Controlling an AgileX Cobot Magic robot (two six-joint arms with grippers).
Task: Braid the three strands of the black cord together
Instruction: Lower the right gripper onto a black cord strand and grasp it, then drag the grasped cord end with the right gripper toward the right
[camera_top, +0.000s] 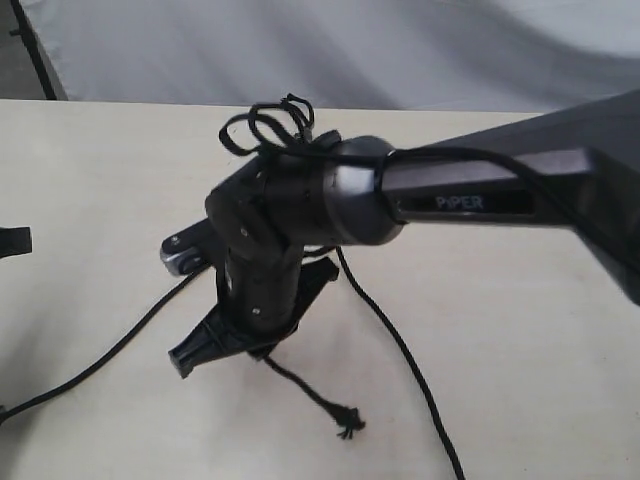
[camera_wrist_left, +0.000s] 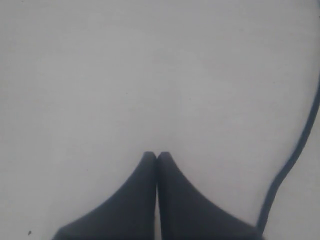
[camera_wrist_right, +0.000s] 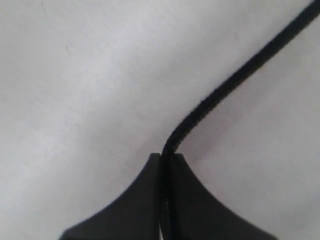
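**Right tool pinches one strand; braid not yet begun**

The black cord (camera_top: 375, 310) lies on the pale worktop (camera_top: 530, 340), its three strands fanned apart and uncrossed. The braid looks to be at its very first step: picking a strand to carry over another.

At the left of the exterior view, the left strand (camera_top: 100, 362) runs down toward the lower left corner. The left tool (camera_wrist_left: 156, 156) is clenched on nothing, tips pressed together over bare worktop in its own wrist view. A single strand (camera_wrist_left: 295, 160) curves past near it, untouched.

In the centre, the arm (camera_top: 470, 190) reaches in from the right edge, with the right tool (camera_wrist_right: 161, 156) pointing down at the worktop. Its wrist view shows it clamped on a strand (camera_wrist_right: 225, 85), which leaves from between the tips. This appears to be the middle strand (camera_top: 310, 392), which trails from under the tool to a frayed knot (camera_top: 347, 424) at lower centre.

To the right, the right strand (camera_top: 410, 365) runs down to the bottom edge. Where the strands join cannot be made out behind the arm.

The next move probably calls for carrying the pinched strand across a neighbour. The left tool would need to open and pin or take another strand, so the crossing does not slacken.
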